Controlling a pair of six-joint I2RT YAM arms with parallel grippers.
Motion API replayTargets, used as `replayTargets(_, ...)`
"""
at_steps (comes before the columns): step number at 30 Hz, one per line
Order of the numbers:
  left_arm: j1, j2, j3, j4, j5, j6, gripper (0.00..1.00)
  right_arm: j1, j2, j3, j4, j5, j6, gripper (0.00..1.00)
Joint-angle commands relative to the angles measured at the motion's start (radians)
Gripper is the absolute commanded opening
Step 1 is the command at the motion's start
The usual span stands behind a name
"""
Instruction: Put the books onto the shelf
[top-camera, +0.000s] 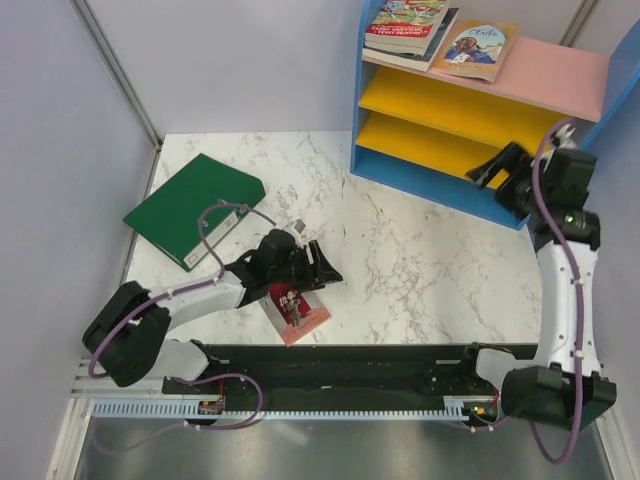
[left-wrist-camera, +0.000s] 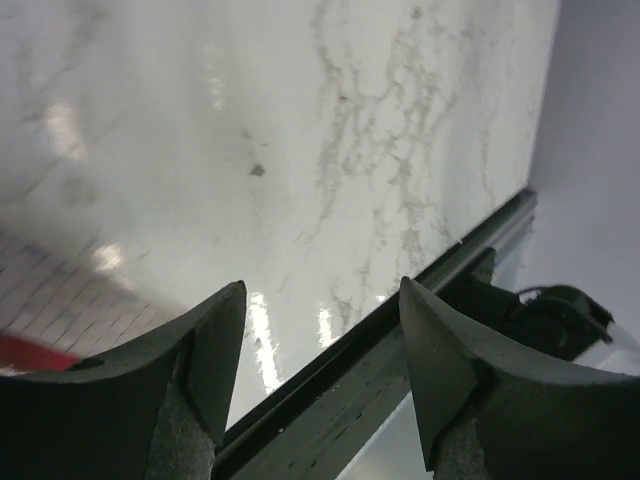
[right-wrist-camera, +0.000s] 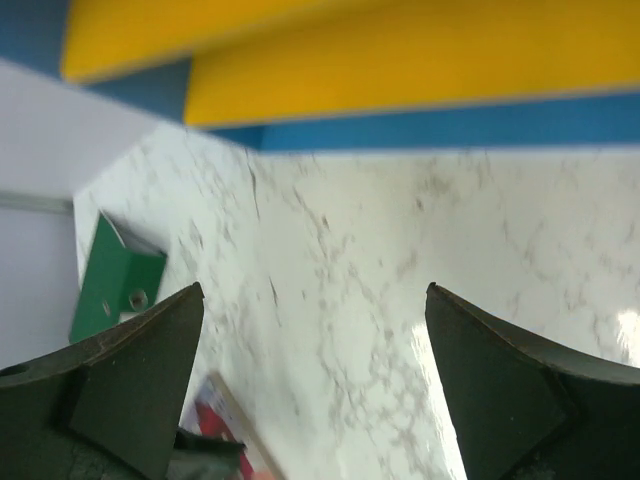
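One pink-red book (top-camera: 298, 310) lies flat on the marble table, just under the wrist of my left gripper (top-camera: 322, 265). That gripper (left-wrist-camera: 320, 300) is open and empty, and a corner of the book (left-wrist-camera: 45, 305) shows at its lower left. The shelf (top-camera: 470, 150) stands at the back right. On its pink top board lie a stack of books (top-camera: 410, 30) and a tan book (top-camera: 475, 48). My right gripper (top-camera: 500, 180) hangs open and empty in front of the lower yellow board (right-wrist-camera: 400, 70). The pink-red book (right-wrist-camera: 228, 430) shows far below it.
A big green binder (top-camera: 195, 208) lies at the table's back left; it also shows in the right wrist view as the binder (right-wrist-camera: 112, 290). A black rail (left-wrist-camera: 400, 340) runs along the table's near edge. Grey walls close in the left and back.
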Motion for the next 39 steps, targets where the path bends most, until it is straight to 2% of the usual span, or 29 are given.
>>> replayTargets(1, 0.015, -0.136, 0.007, -0.510, -0.289, -0.109, 0.72, 0.097, -0.169, -0.317, 0.042, -0.081, -0.075, 0.98)
replayTargets(2, 0.017, -0.168, -0.008, -0.544, -0.301, -0.170, 0.72, 0.172, -0.189, -0.441, 0.057, -0.079, -0.069, 0.98)
replayTargets(7, 0.018, -0.317, -0.100, -0.714, -0.358, -0.306, 0.69, 0.442, -0.243, -0.765, 0.252, -0.050, 0.038, 0.97)
replayTargets(9, 0.018, -0.353, -0.119, -0.810, -0.389, -0.402, 0.69, 0.567, -0.214, -0.801, 0.353, -0.040, 0.107, 0.89)
replayTargets(12, 0.018, -0.449, -0.191, -0.817, -0.413, -0.482, 0.69, 0.731, -0.113, -0.812, 0.466, 0.016, 0.164, 0.78)
replayTargets(17, 0.020, -0.572, -0.248, -0.828, -0.449, -0.533, 0.69, 0.955, 0.190, -0.751, 0.652, 0.045, 0.235, 0.74)
replayTargets(21, 0.020, -0.569, -0.248, -0.837, -0.458, -0.544, 0.69, 1.046, 0.422, -0.651, 0.802, 0.036, 0.278, 0.74)
replayTargets(23, 0.020, -0.548, -0.234, -0.845, -0.460, -0.527, 0.69, 1.076, 0.551, -0.561, 0.821, 0.008, 0.285, 0.73)
replayTargets(26, 0.020, -0.493, -0.208, -0.846, -0.456, -0.505, 0.69, 1.101, 0.660, -0.453, 0.820, -0.004, 0.287, 0.69)
replayTargets(31, 0.020, -0.396, -0.170, -0.840, -0.435, -0.475, 0.69, 1.110, 0.688, -0.393, 0.812, 0.005, 0.284, 0.65)
replayTargets(34, 0.020, -0.367, -0.167, -0.823, -0.427, -0.473, 0.69, 1.115, 0.667, -0.393, 0.810, 0.005, 0.288, 0.58)
replayTargets(39, 0.020, -0.354, -0.171, -0.799, -0.427, -0.472, 0.69, 1.132, 0.639, -0.382, 0.824, -0.009, 0.292, 0.36)
